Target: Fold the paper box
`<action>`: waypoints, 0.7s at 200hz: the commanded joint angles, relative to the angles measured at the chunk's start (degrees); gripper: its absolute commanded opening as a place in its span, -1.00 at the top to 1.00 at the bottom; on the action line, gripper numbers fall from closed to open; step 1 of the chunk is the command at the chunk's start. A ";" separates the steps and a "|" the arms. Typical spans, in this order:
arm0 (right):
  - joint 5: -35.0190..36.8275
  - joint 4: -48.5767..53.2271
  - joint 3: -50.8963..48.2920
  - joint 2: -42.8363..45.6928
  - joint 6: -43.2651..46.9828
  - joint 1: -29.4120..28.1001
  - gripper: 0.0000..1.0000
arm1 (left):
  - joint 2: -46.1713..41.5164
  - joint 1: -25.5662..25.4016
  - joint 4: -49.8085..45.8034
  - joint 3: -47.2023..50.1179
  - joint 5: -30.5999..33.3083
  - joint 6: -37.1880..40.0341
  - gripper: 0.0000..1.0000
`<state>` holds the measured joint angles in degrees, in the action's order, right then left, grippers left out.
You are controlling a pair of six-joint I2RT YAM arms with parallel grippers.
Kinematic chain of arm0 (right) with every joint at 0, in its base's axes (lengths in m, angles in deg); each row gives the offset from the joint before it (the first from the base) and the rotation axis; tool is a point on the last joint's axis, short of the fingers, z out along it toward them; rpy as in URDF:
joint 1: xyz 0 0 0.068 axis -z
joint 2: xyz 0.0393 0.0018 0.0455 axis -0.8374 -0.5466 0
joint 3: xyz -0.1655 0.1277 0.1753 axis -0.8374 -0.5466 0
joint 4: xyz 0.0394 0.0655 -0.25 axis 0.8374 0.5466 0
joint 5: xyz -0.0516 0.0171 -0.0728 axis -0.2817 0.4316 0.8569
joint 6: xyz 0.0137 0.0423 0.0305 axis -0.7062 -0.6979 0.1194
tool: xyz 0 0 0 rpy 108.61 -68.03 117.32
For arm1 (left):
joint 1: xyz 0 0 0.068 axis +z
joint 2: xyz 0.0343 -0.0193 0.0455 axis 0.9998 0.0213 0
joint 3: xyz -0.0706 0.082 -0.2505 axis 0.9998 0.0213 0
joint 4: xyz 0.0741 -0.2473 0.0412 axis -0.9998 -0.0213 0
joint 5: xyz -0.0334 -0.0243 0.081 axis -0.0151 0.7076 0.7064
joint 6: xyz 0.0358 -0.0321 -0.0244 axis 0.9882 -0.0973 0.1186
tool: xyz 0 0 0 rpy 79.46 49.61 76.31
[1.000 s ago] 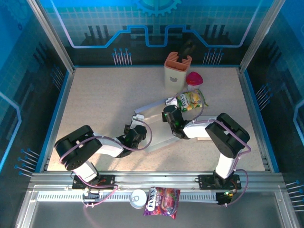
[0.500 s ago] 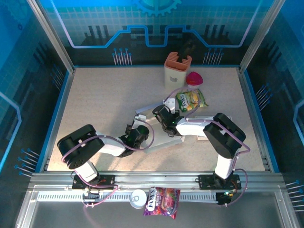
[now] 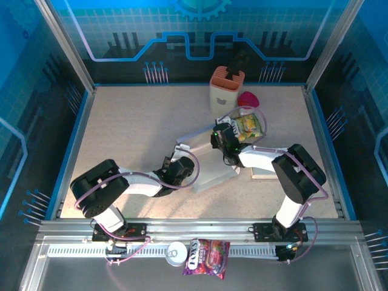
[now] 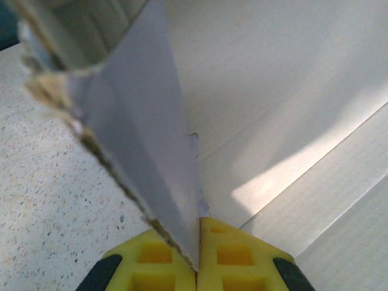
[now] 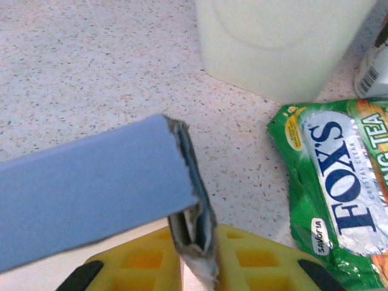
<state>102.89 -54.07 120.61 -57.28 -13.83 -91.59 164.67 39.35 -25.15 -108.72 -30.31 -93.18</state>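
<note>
The paper box (image 3: 209, 170) lies part-folded at the table's middle, white inside and pale blue-grey outside. My left gripper (image 3: 176, 170) is at its near left side, and in the left wrist view its yellow fingers (image 4: 151, 257) are shut on the edge of an upright flap (image 4: 139, 121). My right gripper (image 3: 221, 140) is at the box's far right corner. There a blue wall (image 5: 91, 182) ends in a doubled, frayed edge (image 5: 195, 224) loosely between the right gripper's (image 5: 197, 251) slightly open yellow fingers.
A green Fox's candy bag (image 3: 247, 126) lies just right of the right gripper, also close in the right wrist view (image 5: 339, 182). A cream holder (image 3: 225, 91) and a pink object (image 3: 248, 98) stand behind it. A can (image 3: 176, 253) and a purple bag (image 3: 206, 250) rest on the front rail.
The right gripper moved only a little and stayed at the box's far right corner. The box has shifted slightly right. The left gripper stayed clamped on its flap.
</note>
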 commanded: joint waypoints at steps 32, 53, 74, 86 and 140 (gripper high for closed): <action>-3.35 -3.10 1.01 -1.05 2.19 1.02 0.73 | -0.11 0.73 -4.69 -2.00 -2.19 -0.48 1.00; -2.63 -4.28 0.24 -2.01 1.47 0.55 0.64 | -0.20 1.00 -5.35 -2.27 -2.40 -0.74 1.00; -1.08 -4.99 0.07 -2.82 0.82 0.44 0.65 | -0.34 1.08 -5.63 -2.28 -2.57 -0.73 1.00; 0.44 -4.48 0.57 -3.20 0.65 0.38 0.77 | -0.53 1.18 -5.76 -2.21 -2.75 -0.69 1.00; 18.92 15.29 8.88 -4.79 -8.80 -4.71 1.00 | -1.16 1.41 -7.20 -3.18 -3.66 -1.69 1.00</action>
<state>109.97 -50.59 123.80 -60.12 -15.39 -93.77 164.52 40.64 -28.30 -110.47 -31.84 -94.14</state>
